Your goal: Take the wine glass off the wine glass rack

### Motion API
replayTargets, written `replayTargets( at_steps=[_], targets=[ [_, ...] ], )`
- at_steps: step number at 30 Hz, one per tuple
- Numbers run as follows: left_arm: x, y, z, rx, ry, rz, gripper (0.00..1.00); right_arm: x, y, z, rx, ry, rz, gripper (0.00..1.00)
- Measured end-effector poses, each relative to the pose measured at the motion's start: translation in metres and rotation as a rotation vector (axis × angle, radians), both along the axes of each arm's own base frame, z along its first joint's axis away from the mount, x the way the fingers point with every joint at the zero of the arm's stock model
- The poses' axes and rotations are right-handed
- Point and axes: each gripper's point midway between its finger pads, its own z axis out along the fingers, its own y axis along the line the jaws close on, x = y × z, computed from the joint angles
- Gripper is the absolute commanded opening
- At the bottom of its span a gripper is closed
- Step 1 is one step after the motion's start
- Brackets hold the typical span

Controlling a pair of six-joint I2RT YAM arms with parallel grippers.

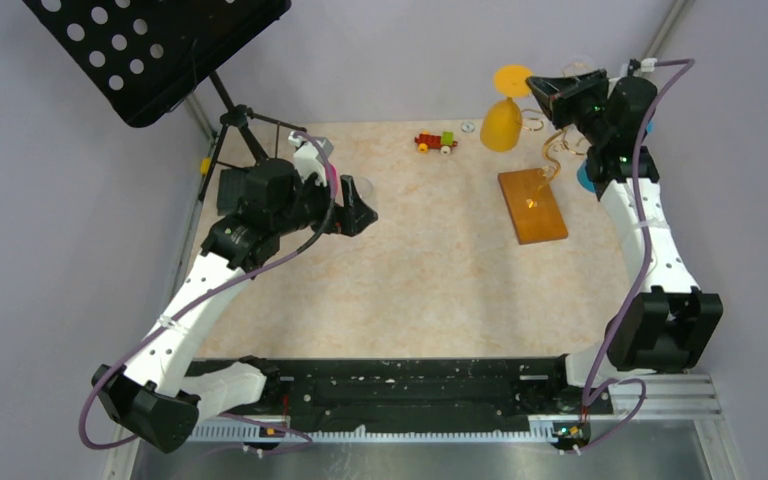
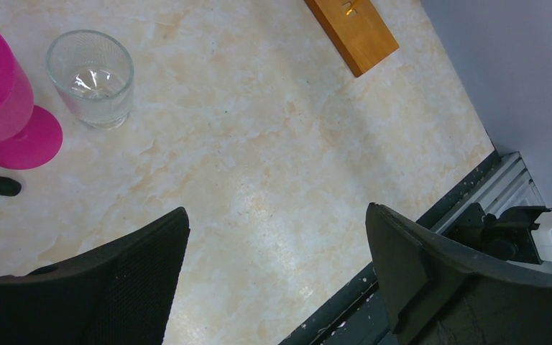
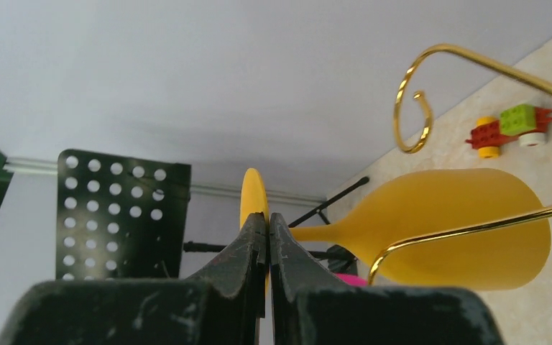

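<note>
Right tool [image 3: 267,228] pinches the wine glass [image 3: 445,223] by its foot, at the worktop's [image 1: 440,270] 1 o'clock. A wire of the wine glass rack [image 1: 532,205] crosses the bowl and could snag, toppling the stand. Left tool [image 2: 277,215] gapes wide.

lilac walls [image 1: 410,50] surround a beige marbled table [image 1: 430,280] and black music stand [image 1: 210,30].

This is looking like a robotics lab: two arms [image 1: 190,300] are sitting bolted to a slotted aluminium rail [image 1: 680,392] at a marble-patterned bench [image 1: 430,270], purple cables [image 1: 84,415] are looping loose, and plain grey walls [image 1: 390,50] are boxing it in.
</note>
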Motion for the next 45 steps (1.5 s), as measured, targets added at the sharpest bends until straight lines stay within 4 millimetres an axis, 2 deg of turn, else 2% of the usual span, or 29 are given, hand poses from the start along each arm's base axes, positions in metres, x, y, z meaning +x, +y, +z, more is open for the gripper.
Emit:
replayTargets(
  at_steps=[10, 14, 17, 21, 26, 29, 31, 33, 39, 45],
  targets=[
    [-0.001, -0.004, 0.006, -0.036, 0.002, -0.005, 0.96, -0.019, 0.046, 0.031, 0.077, -0.109, 0.202, 0.00],
    [-0.003, -0.012, 0.020, -0.118, 0.006, -0.011, 0.96, -0.028, 0.061, 0.031, 0.127, -0.114, 0.268, 0.00],
    [-0.005, -0.026, 0.042, -0.251, 0.000, -0.044, 0.97, -0.042, 0.074, 0.035, 0.166, -0.116, 0.317, 0.00],
    [-0.009, -0.044, 0.069, -0.449, 0.012, -0.096, 0.97, -0.077, 0.082, 0.055, 0.211, -0.159, 0.368, 0.00],
    [-0.014, -0.056, 0.099, -0.697, 0.052, -0.139, 0.98, -0.142, 0.080, 0.098, 0.258, -0.294, 0.422, 0.00],
    [-0.015, -0.061, 0.115, -0.825, 0.079, -0.162, 0.98, -0.176, 0.084, 0.110, 0.277, -0.346, 0.460, 0.00],
    [-0.016, -0.067, 0.124, -0.891, 0.104, -0.183, 0.97, -0.197, 0.091, 0.105, 0.301, -0.353, 0.498, 0.00],
    [-0.019, -0.073, 0.131, -0.934, 0.126, -0.208, 0.96, -0.209, 0.095, 0.097, 0.324, -0.339, 0.526, 0.00],
    [-0.037, -0.097, 0.131, -0.992, 0.217, -0.284, 0.91, -0.220, 0.103, 0.077, 0.356, -0.285, 0.558, 0.00],
    [-0.055, -0.109, 0.125, -1.015, 0.264, -0.330, 0.90, -0.233, 0.099, 0.078, 0.366, -0.303, 0.559, 0.00]
  ],
)
